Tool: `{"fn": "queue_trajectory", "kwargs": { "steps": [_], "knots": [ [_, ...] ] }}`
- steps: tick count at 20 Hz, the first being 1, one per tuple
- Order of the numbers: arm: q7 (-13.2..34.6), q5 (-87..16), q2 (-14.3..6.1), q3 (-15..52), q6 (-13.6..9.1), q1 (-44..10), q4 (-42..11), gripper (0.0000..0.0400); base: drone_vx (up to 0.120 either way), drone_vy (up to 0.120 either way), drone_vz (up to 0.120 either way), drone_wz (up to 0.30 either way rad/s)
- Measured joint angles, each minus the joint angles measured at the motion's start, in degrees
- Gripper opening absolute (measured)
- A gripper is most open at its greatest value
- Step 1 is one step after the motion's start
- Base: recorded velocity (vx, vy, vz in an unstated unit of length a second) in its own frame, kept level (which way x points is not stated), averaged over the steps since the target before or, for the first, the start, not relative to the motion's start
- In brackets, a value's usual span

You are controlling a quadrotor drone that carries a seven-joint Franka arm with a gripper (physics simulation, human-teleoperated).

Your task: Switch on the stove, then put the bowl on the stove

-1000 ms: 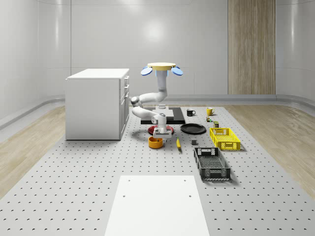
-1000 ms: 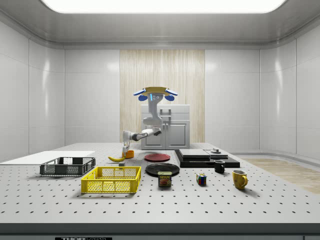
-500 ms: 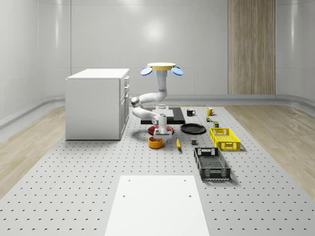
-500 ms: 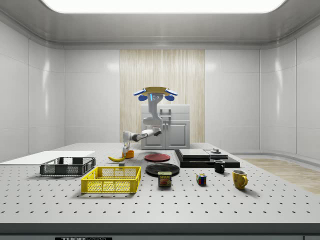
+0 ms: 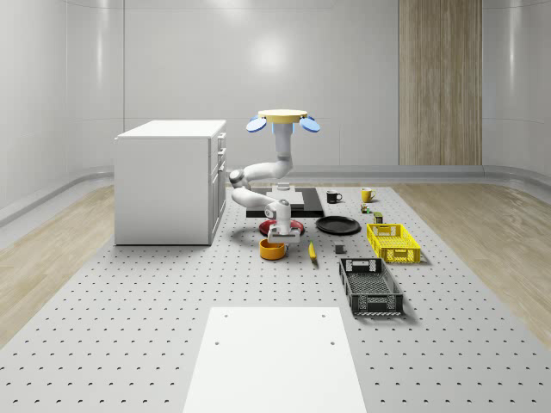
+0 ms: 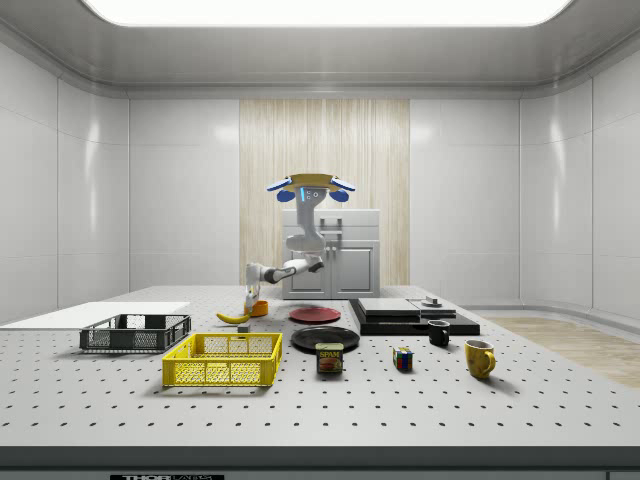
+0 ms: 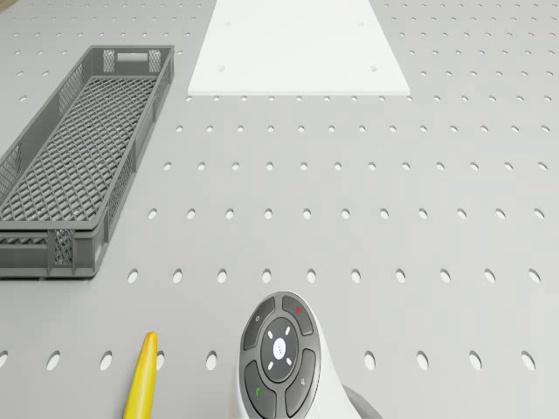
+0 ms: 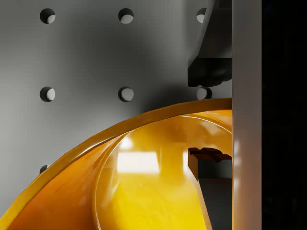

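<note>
The orange bowl (image 5: 272, 249) (image 6: 259, 308) sits on the perforated table in front of the red plate. My gripper (image 5: 280, 234) (image 8: 208, 117) reaches straight down onto its rim. In the wrist view one finger (image 8: 211, 64) stands outside the bowl (image 8: 144, 187) and the other finger (image 8: 208, 160) inside, drawn close about the rim. The black stove (image 5: 308, 205) (image 6: 410, 315) lies flat behind the bowl. The drone (image 5: 285, 116) (image 6: 309, 184) hovers above the stove's near end, its arm bent down and forward to the bowl.
A banana (image 5: 312, 250) (image 7: 140, 384) lies right beside the bowl, the red plate (image 5: 293, 225) just behind it. A black plate (image 5: 337, 225), yellow basket (image 5: 393, 242) and grey crate (image 5: 370, 287) (image 7: 79, 157) stand at the whole-scene view's right. The white cabinet (image 5: 168, 181) is left; a white sheet (image 5: 274, 357) lies in front.
</note>
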Motion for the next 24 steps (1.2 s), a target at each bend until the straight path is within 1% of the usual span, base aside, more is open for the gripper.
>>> {"fn": "queue_trajectory", "kwargs": {
  "steps": [2,4,7,10,14,18,24],
  "knots": [
    [-0.1,-0.1,0.1,0.0,-0.1,0.1,0.0,0.0137,0.000,0.000,0.000,0.000],
    [-0.2,-0.1,0.2,0.0,-0.1,0.2,0.0,0.0123,0.000,0.000,0.000,0.000],
    [-0.2,0.0,0.3,0.1,-0.4,0.4,-0.2,0.0111,0.000,0.000,0.000,0.000],
    [-0.2,0.9,0.2,1.2,-1.3,0.8,-1.1,0.0105,0.000,0.000,0.000,0.000],
    [-0.2,2.5,0.0,2.9,-2.5,1.3,-2.5,0.0102,-0.010,0.010,0.120,0.000],
    [-0.1,3.4,-0.1,3.9,-3.2,1.6,-3.1,0.0101,-0.120,0.120,0.120,0.000],
    [-0.1,4.0,-0.1,4.5,-3.6,1.7,-3.5,0.0100,-0.120,0.120,0.120,0.000]
  ]
}}
